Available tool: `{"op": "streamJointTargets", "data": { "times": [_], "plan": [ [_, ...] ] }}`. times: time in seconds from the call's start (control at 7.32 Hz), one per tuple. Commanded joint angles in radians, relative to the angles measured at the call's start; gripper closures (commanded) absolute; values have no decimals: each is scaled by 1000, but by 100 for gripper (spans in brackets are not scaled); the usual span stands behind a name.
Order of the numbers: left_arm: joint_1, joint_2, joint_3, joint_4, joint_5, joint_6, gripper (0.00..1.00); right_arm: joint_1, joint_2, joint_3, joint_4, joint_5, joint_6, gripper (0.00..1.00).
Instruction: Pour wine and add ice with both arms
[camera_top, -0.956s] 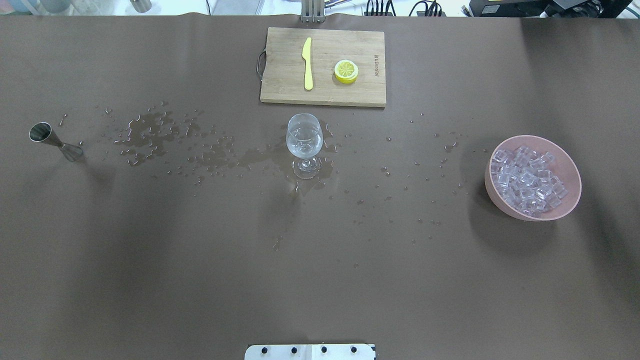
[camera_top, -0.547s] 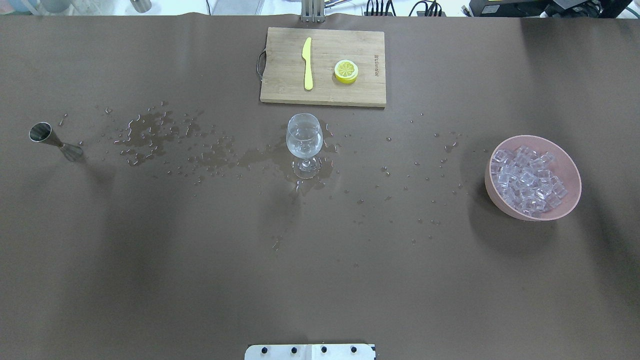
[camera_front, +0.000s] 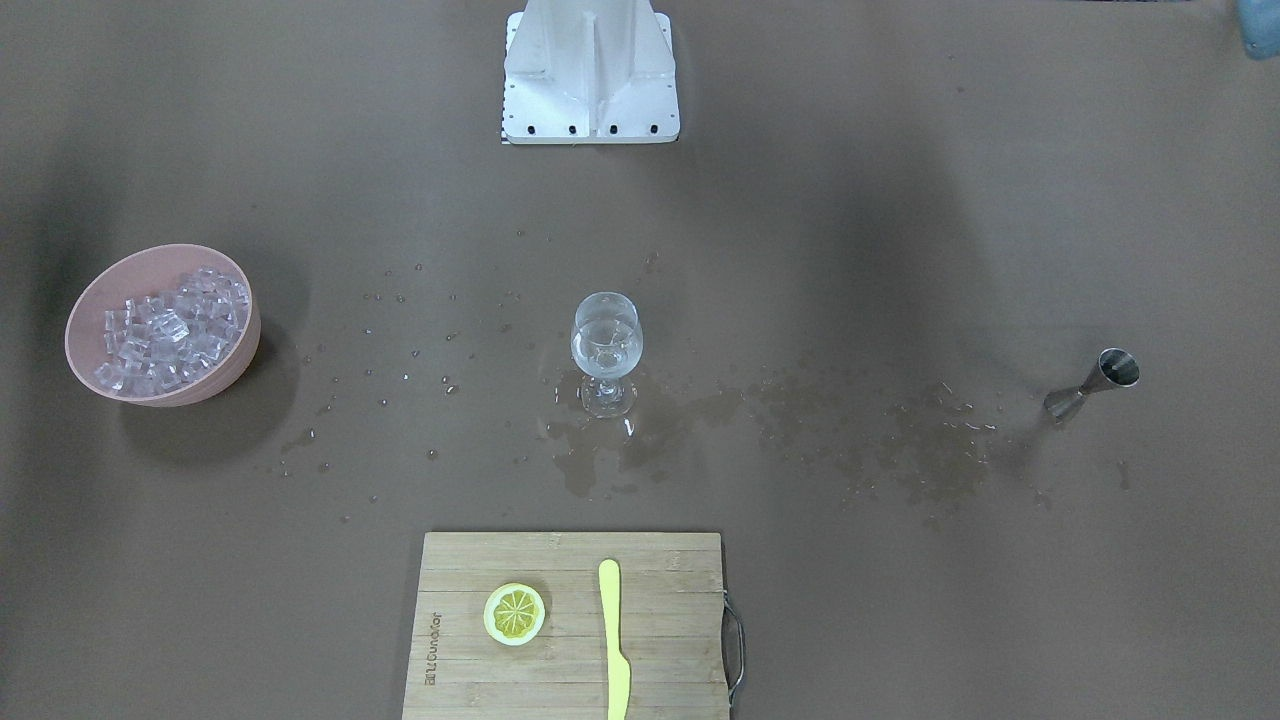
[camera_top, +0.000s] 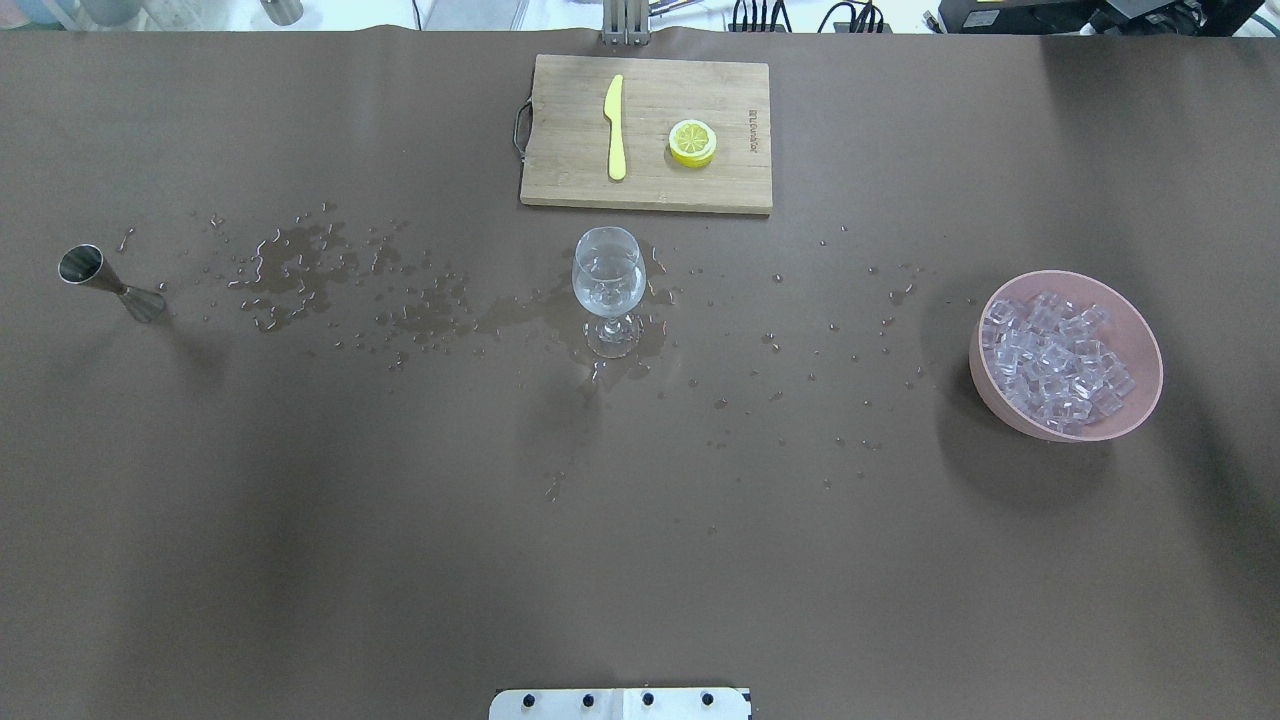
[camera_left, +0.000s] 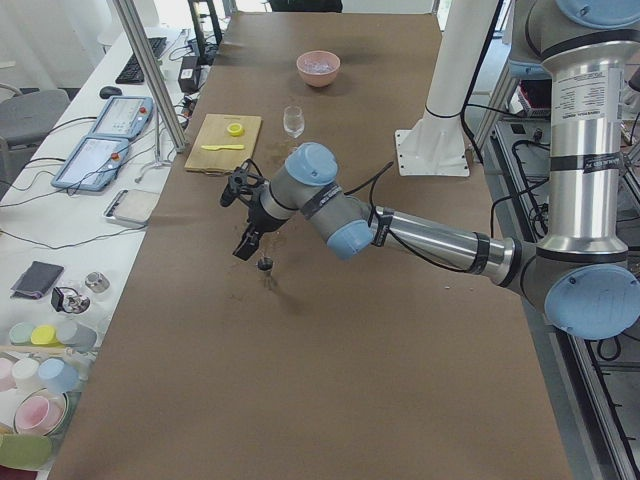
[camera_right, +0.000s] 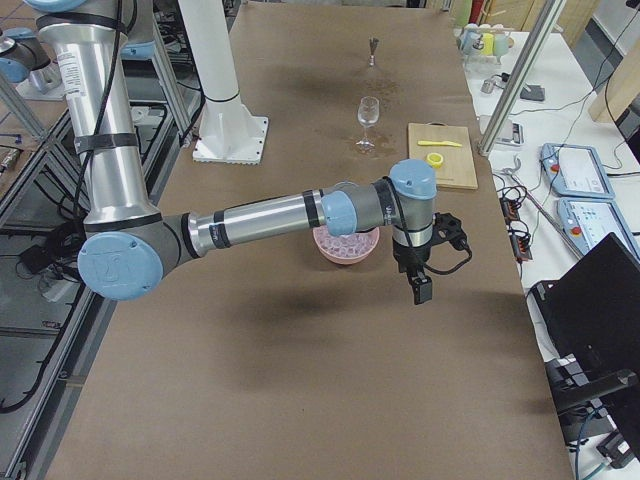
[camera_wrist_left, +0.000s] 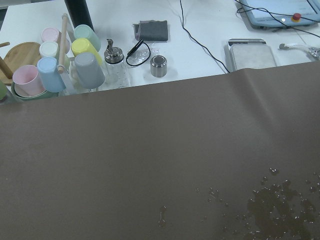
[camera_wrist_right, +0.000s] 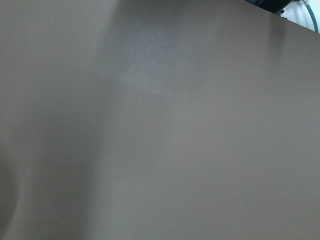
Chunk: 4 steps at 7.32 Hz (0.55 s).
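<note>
Glassy ice (camera_top: 1052, 362) heaped, wine glass (camera_top: 608, 275) upright

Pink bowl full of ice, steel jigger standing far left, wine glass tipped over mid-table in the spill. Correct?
No: the clear stemmed wine glass stands upright on its foot, not tipped over; the overhead exterior view shows it. The pink bowl of clear ice cubes and the standing steel jigger are as stated.

The ice (camera_top: 1055, 365), small clear glassy cubes, lies piled in a pink bowl (camera_top: 1138, 335) near the table's (camera_top: 400, 560) right edge. The stemmed glass (camera_top: 608, 275) stands upright mid-table.
</note>
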Motion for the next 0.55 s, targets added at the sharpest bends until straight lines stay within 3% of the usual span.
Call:
{"op": "streamJointTargets", "data": {
  "times": [0.0,0.41],
  "plan": [
    [193,59,-87,-1,277,-198,1,0,-8,1,0,3,0,0],
    [394,69,-89,-1,666,-511,1,0,-12,1,0,3,0,0]
  ]
}}
